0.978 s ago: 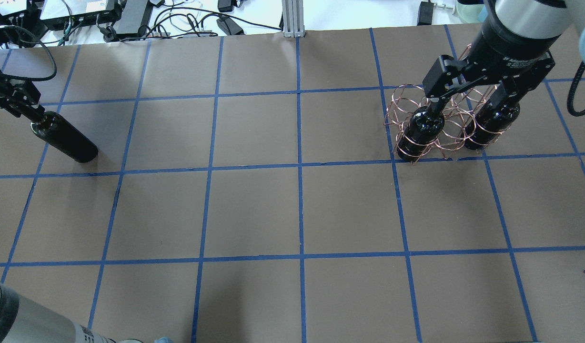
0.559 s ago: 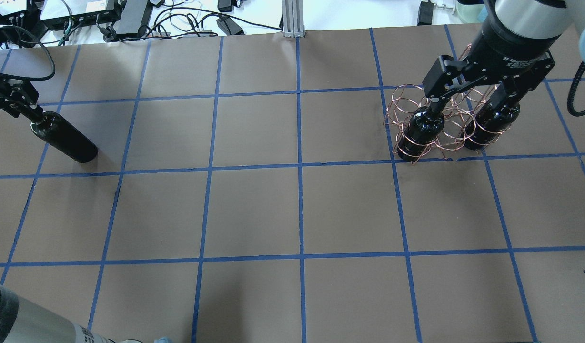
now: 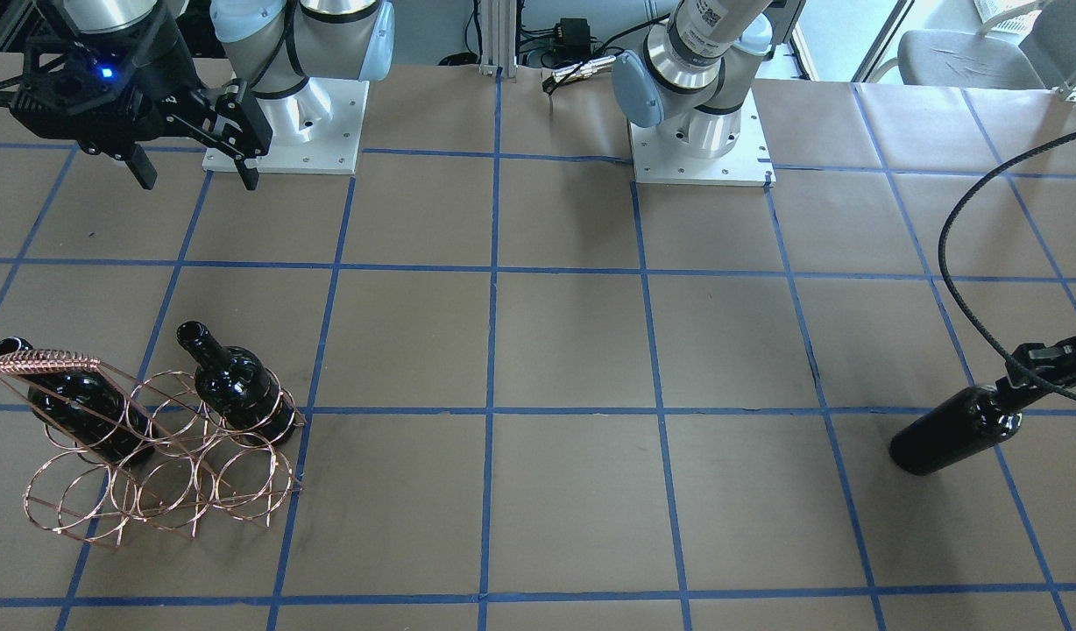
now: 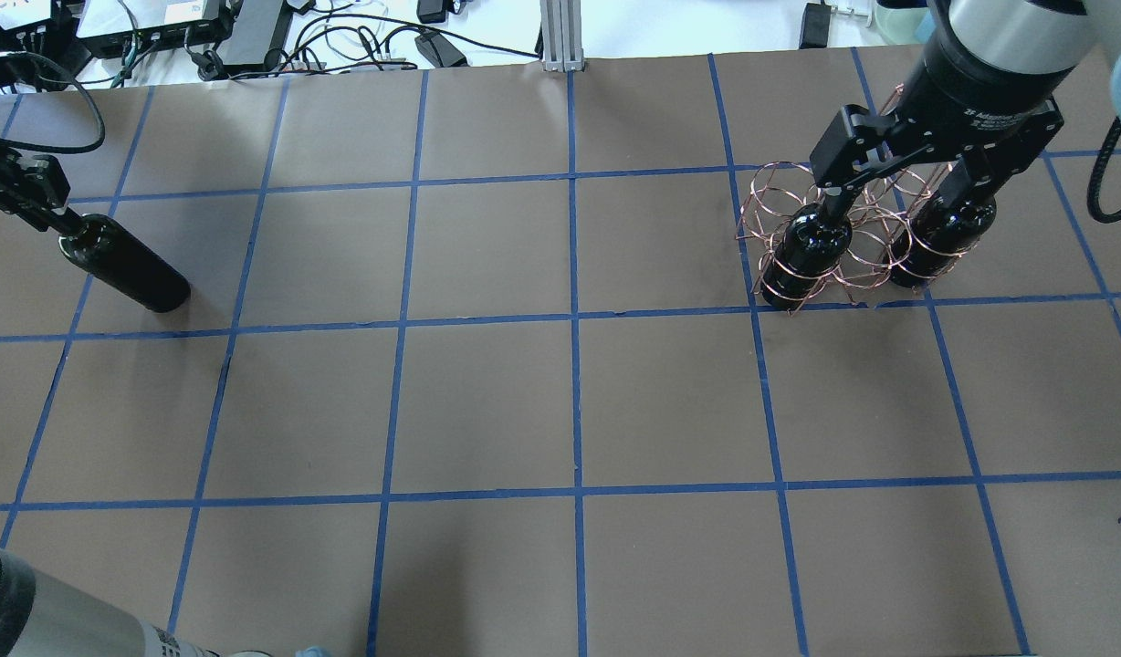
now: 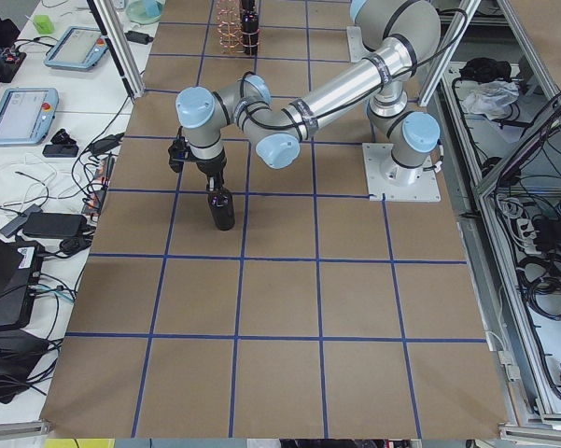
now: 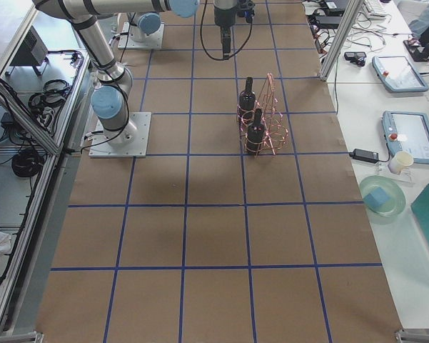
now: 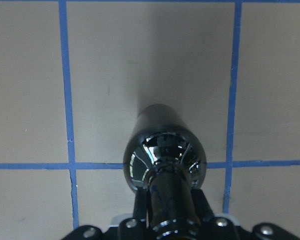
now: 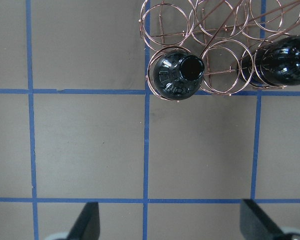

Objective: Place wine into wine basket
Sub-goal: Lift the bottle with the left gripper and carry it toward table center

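My left gripper is shut on the neck of a near-black wine bottle at the table's far left. The bottle is upright, at or just above the table; it also shows in the left wrist view and the front view. The copper wire wine basket stands at the far right and holds two more bottles, one and another, with an empty ring between them. My right gripper hangs open and empty above the basket, clear of the bottles.
The basket's handle rises over the back row of rings. Cables and boxes lie beyond the table's far edge. The arm bases stand on the robot's side of the brown blue-gridded table.
The left gripper with its bottle has shifted very slightly. The right gripper and the basket have not moved.
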Motion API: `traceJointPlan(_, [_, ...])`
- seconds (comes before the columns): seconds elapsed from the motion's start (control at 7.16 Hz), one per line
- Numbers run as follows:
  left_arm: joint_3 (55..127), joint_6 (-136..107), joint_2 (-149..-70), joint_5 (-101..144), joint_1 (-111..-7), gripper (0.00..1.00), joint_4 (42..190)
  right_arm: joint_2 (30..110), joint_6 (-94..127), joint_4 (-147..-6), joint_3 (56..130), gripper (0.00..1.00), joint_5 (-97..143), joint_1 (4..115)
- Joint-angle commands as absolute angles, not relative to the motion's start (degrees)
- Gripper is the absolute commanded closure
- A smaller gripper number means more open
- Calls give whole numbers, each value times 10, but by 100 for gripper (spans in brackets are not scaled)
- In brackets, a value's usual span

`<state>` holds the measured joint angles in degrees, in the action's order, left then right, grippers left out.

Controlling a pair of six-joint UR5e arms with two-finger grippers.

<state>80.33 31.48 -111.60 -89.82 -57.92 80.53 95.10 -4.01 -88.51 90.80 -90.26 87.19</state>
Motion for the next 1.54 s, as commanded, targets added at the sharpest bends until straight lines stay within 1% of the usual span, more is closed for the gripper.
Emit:
traceJointPlan(0.0, [802, 316, -1111, -901, -580, 100, 809, 951, -40, -885, 909, 0, -903, 872])
traceJointPlan(0.14, [802, 313, -1096, -897, -595, 100, 808, 951, -40, -885, 909, 0, -903, 872])
traceJointPlan(0.42, [809, 243, -1051, -893, -673, 100, 808, 951, -40, -885, 908, 0, -903, 872])
traceJointPlan(0.56, [823, 201, -1036, -894, -706, 100, 806, 951, -40, -885, 908, 0, -903, 872])
traceJointPlan(1.12, [938, 72, -956, -893, -820, 100, 801, 951, -40, -884, 908, 0, -903, 872])
traceJointPlan(1.4, [956, -3, -933, -893, -882, 100, 791, 951, -40, -884, 908, 0, -903, 872])
